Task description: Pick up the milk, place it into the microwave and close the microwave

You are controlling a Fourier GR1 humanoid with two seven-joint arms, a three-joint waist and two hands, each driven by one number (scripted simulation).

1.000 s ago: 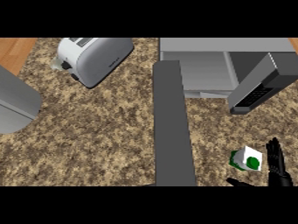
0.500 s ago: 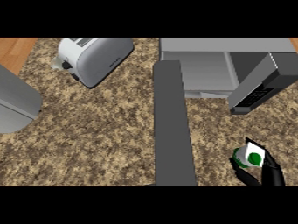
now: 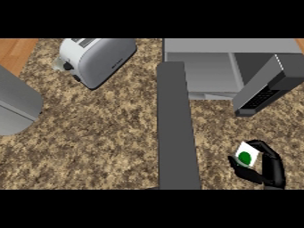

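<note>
The milk (image 3: 247,155) is a small white carton with a green dot, low at the right of the counter. My right hand (image 3: 267,171) is curled round it from the right and below, and the carton sits tilted in the grasp. The microwave (image 3: 207,71) stands at the back right. Its door (image 3: 270,85) is swung open at the left of its opening. No left hand shows.
The microwave's door, a long dark grey bar (image 3: 177,129), runs from the lower edge up to the microwave's front. A silver toaster (image 3: 96,60) lies at the back left. A large light grey rounded body (image 3: 6,102) fills the left edge. The speckled counter (image 3: 95,142) ends at wood (image 3: 6,49) at the back left.
My right hand, open beside the carton a second ago, has closed round it. The carton has tilted and shifted slightly toward the microwave.
</note>
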